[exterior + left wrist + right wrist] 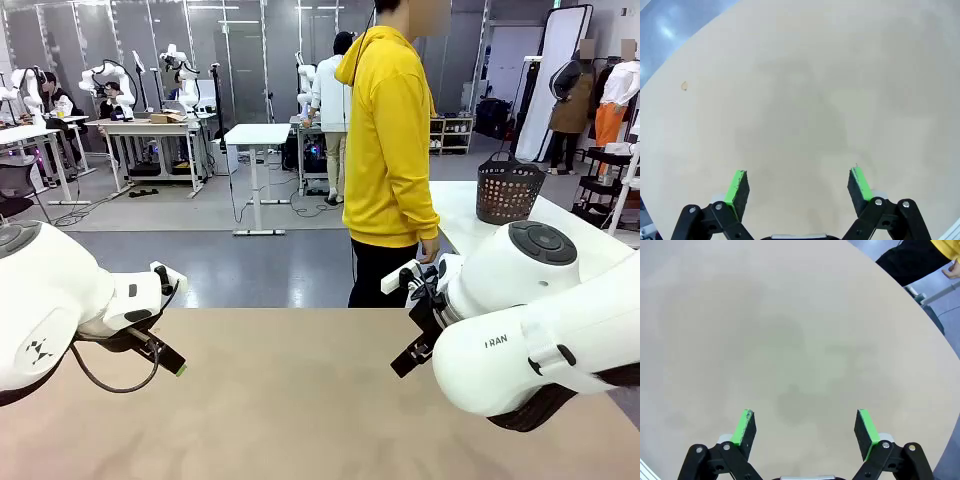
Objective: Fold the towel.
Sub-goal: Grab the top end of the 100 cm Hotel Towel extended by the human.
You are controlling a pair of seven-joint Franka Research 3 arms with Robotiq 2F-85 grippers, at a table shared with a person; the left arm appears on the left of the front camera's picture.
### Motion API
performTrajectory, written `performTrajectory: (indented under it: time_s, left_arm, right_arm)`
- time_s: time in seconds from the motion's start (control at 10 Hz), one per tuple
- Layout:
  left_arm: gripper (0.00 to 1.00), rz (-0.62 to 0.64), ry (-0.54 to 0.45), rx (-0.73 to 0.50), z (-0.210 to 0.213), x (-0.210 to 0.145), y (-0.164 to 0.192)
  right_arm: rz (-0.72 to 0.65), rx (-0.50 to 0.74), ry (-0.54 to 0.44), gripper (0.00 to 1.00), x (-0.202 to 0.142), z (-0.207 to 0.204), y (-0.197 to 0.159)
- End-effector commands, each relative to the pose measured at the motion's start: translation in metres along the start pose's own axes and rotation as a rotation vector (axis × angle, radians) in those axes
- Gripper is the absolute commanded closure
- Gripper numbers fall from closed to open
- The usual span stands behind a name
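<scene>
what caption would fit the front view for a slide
The left gripper and right gripper hover open above the tan table, a person in a yellow hoodie standing at its far side.

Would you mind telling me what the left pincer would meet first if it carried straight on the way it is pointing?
The beige tabletop. The left pincer, jaws open, points at it from above, and I see nothing lying between them in the wrist view. How far off the surface lies is hard to judge.
</scene>
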State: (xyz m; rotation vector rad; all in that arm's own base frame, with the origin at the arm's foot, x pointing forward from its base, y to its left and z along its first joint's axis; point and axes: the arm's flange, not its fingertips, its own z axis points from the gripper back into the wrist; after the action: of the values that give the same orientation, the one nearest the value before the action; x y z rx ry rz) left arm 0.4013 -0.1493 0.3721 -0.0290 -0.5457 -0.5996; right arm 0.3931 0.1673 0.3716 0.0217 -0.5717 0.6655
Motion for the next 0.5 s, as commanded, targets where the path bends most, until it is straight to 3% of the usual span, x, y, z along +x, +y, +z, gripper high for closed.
performTrajectory:
  time_s: [0.0,0.4]
  left_arm:
    - [0.00,0.000,0.000,0.000,0.0000,0.0001,-0.0002]
    - [0.00,0.000,0.000,0.000,0.0000,0.0001,-0.0002]
  right_arm:
    - [0.000,0.000,0.000,0.00,0.0000,0.0000,0.0000]
    - [0.000,0.000,0.000,0.00,0.0000,0.0000,0.0000]
